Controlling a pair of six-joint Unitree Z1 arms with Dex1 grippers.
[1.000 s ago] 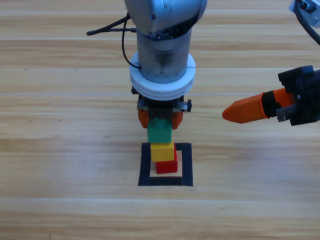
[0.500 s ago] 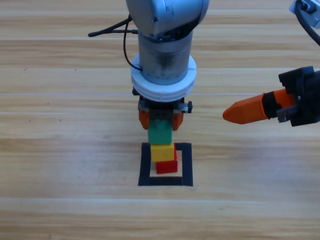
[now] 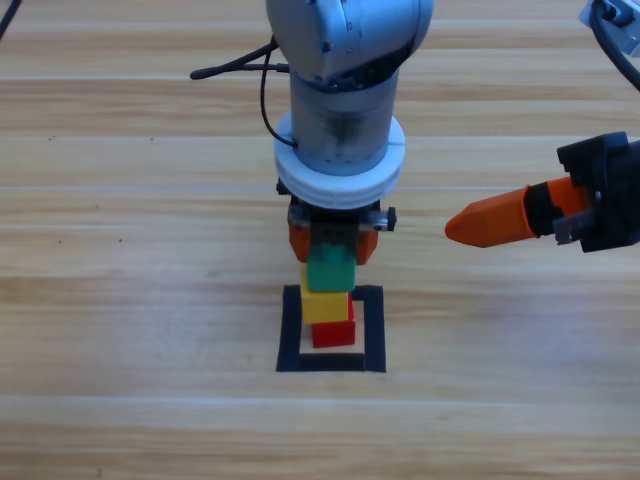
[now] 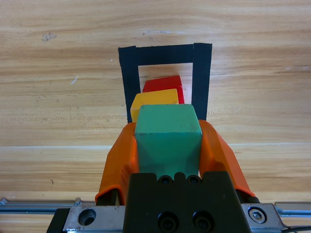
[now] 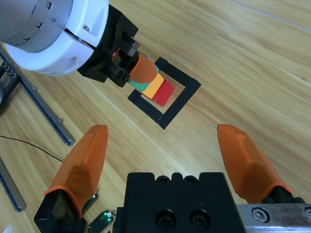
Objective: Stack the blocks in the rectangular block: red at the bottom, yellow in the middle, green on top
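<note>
The red cube (image 3: 334,333) sits inside the black tape rectangular block (image 3: 290,335), with the yellow cube (image 3: 324,305) stacked on it. My left gripper (image 3: 332,252) comes straight down from above and is shut on the green cube (image 3: 330,268), holding it over the yellow one; I cannot tell whether the two touch. In the left wrist view the green cube (image 4: 167,138) fills the space between the jaws, with the yellow cube (image 4: 153,101) and red cube (image 4: 163,83) beyond it. My right gripper (image 3: 490,222) waits open at the right edge.
The tape frame (image 4: 129,82) leaves a narrow strip of bare wood around the stack. The right wrist view shows the stack (image 5: 158,87) and the left arm from the side, and metal rails (image 5: 43,116) at the table's edge.
The left arm has shifted a little to the right and downward with the green cube, which now sits off to the right over the yellow one. The right arm has held still.
</note>
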